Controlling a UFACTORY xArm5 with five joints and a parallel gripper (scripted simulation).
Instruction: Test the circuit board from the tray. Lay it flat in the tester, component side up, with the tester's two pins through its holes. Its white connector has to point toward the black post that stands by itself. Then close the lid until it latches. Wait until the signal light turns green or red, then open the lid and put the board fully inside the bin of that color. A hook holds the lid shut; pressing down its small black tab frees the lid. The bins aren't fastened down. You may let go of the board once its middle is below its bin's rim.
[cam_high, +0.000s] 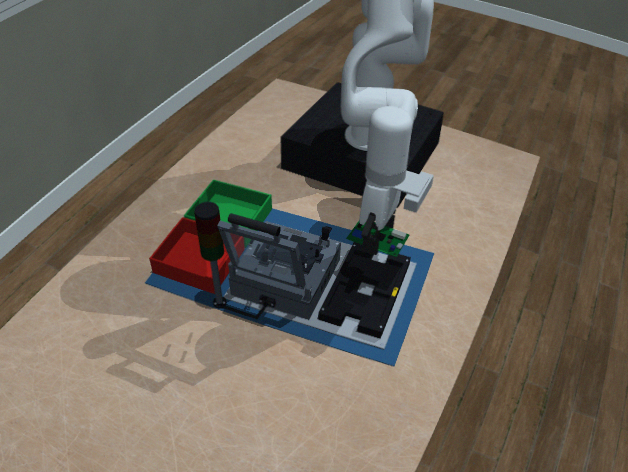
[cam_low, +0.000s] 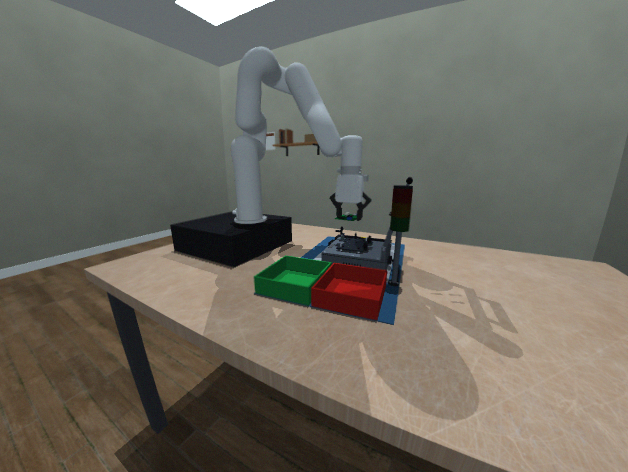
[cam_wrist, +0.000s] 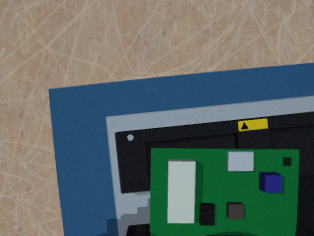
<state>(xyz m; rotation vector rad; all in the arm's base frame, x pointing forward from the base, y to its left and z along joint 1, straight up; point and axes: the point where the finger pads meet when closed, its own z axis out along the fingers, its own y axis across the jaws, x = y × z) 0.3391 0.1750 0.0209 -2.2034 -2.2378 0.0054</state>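
Gripper (cam_high: 374, 242) (cam_low: 349, 215) grasping green circuit bd (cam_high: 399, 240) (cam_low: 347, 218) (cam_wrist: 224, 190) — held above black tray (cam_high: 350, 305) (cam_wrist: 134, 172), comp. side up, tester (cam_high: 276, 274) (cam_low: 355, 253) lid (cam_high: 299, 263) open — signal lt (cam_high: 208, 230) (cam_low: 401, 208) unlit

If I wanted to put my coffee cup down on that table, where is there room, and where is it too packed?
Bare tabletop lies in front of the red bin, and beyond the blue mat's tray end. Crowded: the bins, signal light, tester and black tray, with the gripper holding the board above.
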